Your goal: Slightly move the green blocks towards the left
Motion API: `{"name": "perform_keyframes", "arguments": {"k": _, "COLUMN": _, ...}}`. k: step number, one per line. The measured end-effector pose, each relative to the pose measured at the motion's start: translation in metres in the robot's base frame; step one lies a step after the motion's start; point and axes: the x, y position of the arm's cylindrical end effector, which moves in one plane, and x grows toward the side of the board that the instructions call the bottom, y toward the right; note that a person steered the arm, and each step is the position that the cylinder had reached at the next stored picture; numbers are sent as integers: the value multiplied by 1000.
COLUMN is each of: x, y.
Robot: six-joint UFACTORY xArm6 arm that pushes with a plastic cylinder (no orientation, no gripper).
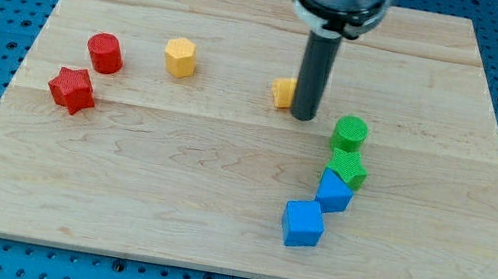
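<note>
A green cylinder stands right of the board's middle. A green block of unclear shape sits just below it, touching a blue block. My tip is on the board to the upper left of the green cylinder, a short gap away. The rod hides part of a small yellow block right beside it on the left.
A blue cube lies below the other blue block. A yellow hexagonal block sits at upper middle-left. A red cylinder and a red star-shaped block sit at the left. The wooden board lies on a blue pegboard.
</note>
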Motion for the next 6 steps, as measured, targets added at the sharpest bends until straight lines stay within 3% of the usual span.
{"name": "perform_keyframes", "arguments": {"k": 2, "x": -19, "y": 0}}
{"name": "perform_keyframes", "arguments": {"k": 3, "x": -40, "y": 60}}
{"name": "perform_keyframes", "arguments": {"k": 4, "x": -3, "y": 84}}
{"name": "perform_keyframes", "arguments": {"k": 5, "x": 81, "y": 129}}
{"name": "perform_keyframes", "arguments": {"k": 6, "x": 74, "y": 127}}
